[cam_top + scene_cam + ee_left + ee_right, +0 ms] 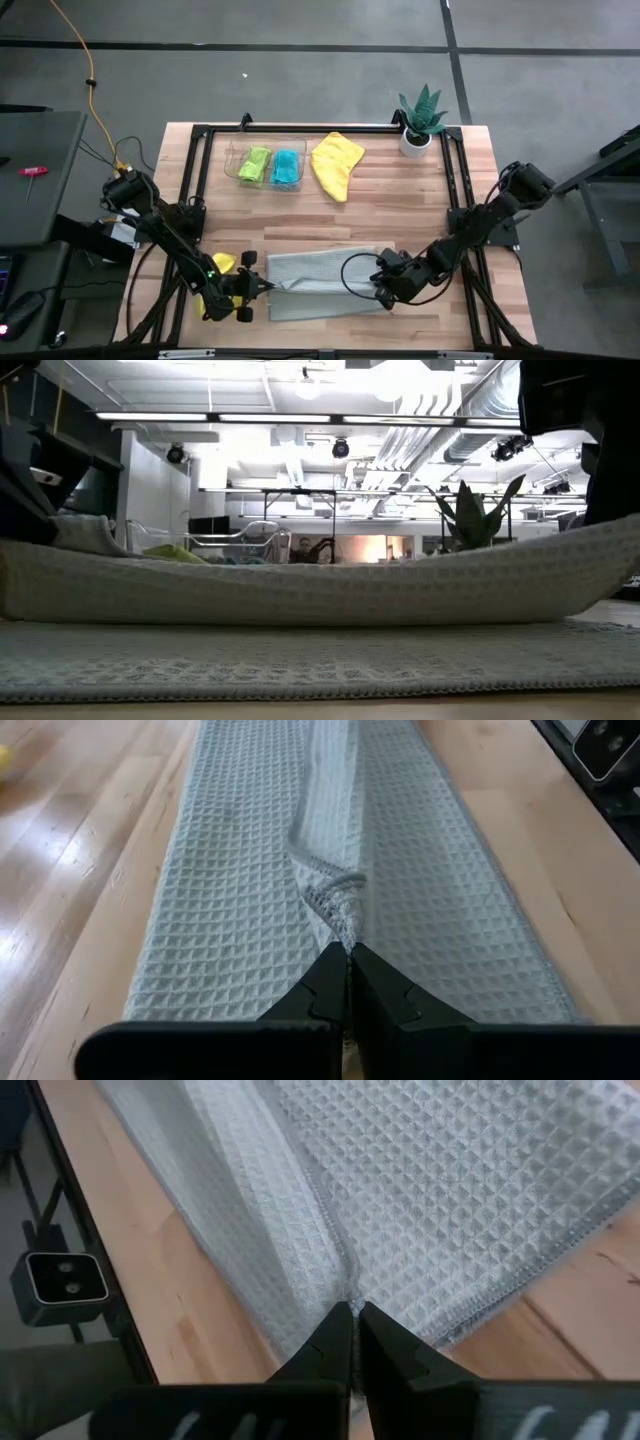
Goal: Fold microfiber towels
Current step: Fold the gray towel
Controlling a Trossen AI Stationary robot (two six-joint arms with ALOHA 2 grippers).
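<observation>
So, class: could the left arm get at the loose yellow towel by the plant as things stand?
Probably not: the left claw is shut on the grey towel at the near edge, and the yellow towel lies far across the table.

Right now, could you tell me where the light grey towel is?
In the high view the light grey towel lies at the table's near edge, stretched between the left gripper and the right gripper, both shut on its ends.

towel (325, 272) between both tools, tray (262, 150) behind
</observation>
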